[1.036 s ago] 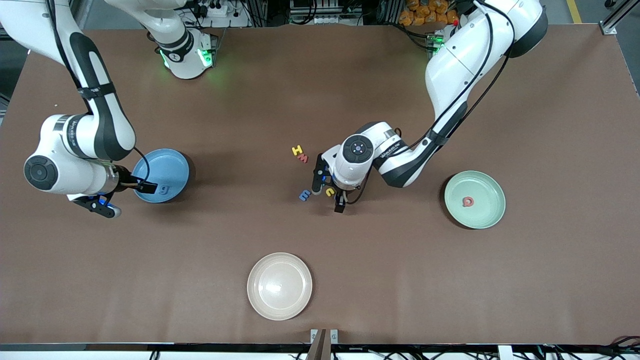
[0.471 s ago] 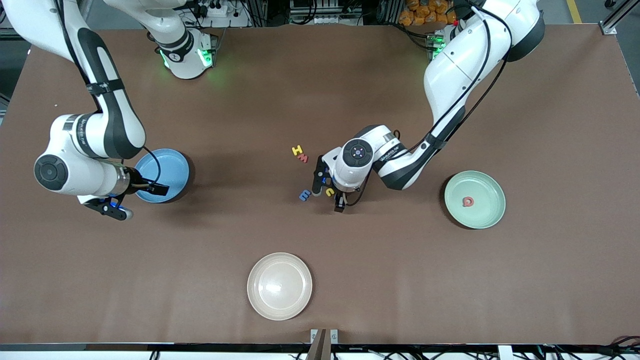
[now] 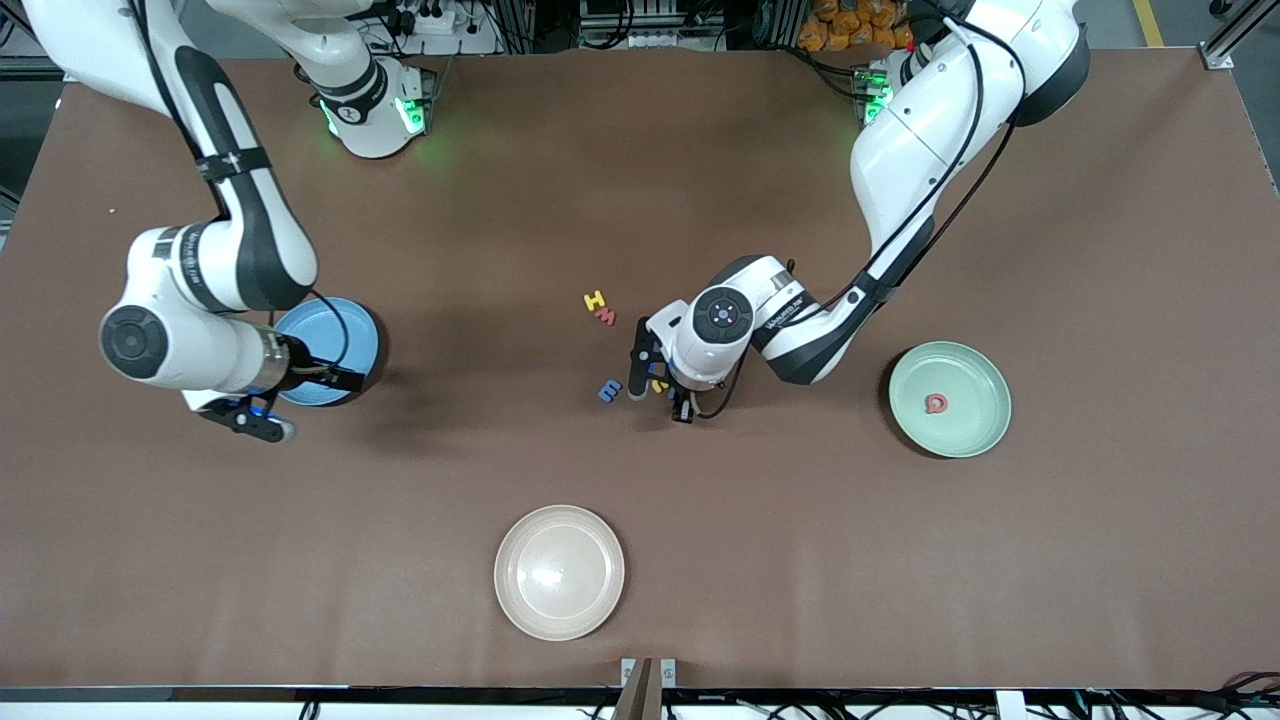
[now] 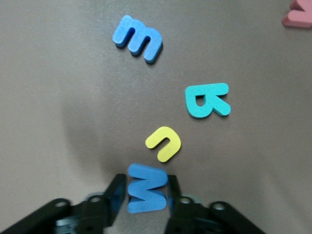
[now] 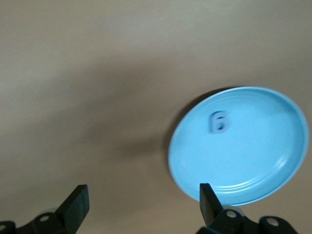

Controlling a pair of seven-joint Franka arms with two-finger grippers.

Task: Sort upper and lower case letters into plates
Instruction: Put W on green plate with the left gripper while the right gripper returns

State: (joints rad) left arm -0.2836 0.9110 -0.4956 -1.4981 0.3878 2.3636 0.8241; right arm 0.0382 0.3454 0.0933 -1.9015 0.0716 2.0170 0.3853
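Both left claw [image 4: 145, 204] fingers are now closing around the blue letter [image 4: 146, 187].

Only extras here – a cream-beige plate [image 3: 559, 572] sitting empty at about 6 o'clock on the brown table [image 3: 900, 580], right near the front edge – nothing touching it.

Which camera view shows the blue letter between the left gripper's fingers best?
The left wrist view: the blue letter sits large and unobstructed between the left gripper's fingers. In the front view the arm hides it. The right wrist view doesn't show it.
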